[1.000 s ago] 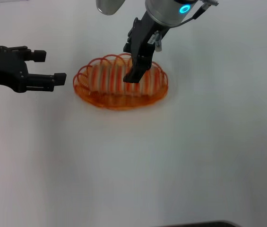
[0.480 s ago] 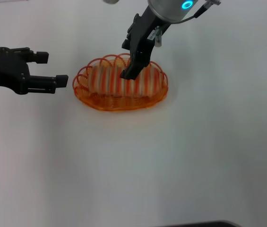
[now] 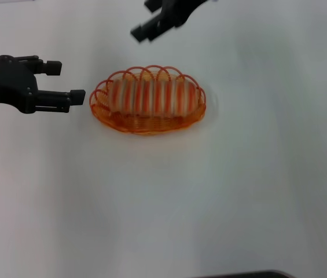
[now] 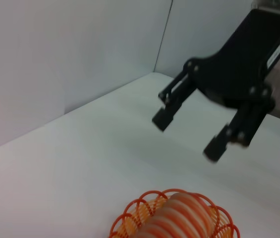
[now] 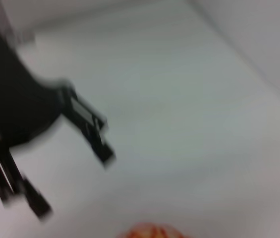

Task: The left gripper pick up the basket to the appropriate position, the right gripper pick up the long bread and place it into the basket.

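Now, from the head camera, the long bread (image 3: 151, 96) lies lengthwise inside the basket (image 3: 147, 123), which sits on the white bench (image 3: 209, 197). The left hand (image 3: 66, 82) hovers just beside the basket's left end, fingers spread and empty. The right hand (image 3: 151, 20) hangs above and behind the basket, holding nothing, fingers parted. In the left wrist view, the right hand (image 4: 187, 136) hangs open over the basket (image 4: 130, 220) and the bread (image 4: 179, 218). In the right wrist view, the left hand (image 5: 73, 186) shows spread.
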You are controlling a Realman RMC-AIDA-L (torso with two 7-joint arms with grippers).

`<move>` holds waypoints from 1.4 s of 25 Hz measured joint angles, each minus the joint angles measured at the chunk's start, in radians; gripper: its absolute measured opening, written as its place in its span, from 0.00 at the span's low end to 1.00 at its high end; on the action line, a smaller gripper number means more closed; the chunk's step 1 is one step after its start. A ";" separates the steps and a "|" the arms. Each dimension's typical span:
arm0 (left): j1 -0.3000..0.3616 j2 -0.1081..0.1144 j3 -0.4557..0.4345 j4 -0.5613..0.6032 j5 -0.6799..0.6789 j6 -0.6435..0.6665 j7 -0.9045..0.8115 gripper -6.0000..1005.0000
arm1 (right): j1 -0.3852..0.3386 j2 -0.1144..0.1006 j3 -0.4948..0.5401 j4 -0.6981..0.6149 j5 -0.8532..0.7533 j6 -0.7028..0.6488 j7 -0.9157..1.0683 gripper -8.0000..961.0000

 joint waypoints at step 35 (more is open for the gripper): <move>0.010 0.006 0.025 -0.019 -0.010 -0.005 -0.002 0.88 | -0.557 -0.031 0.179 0.005 0.220 -0.224 -0.606 0.83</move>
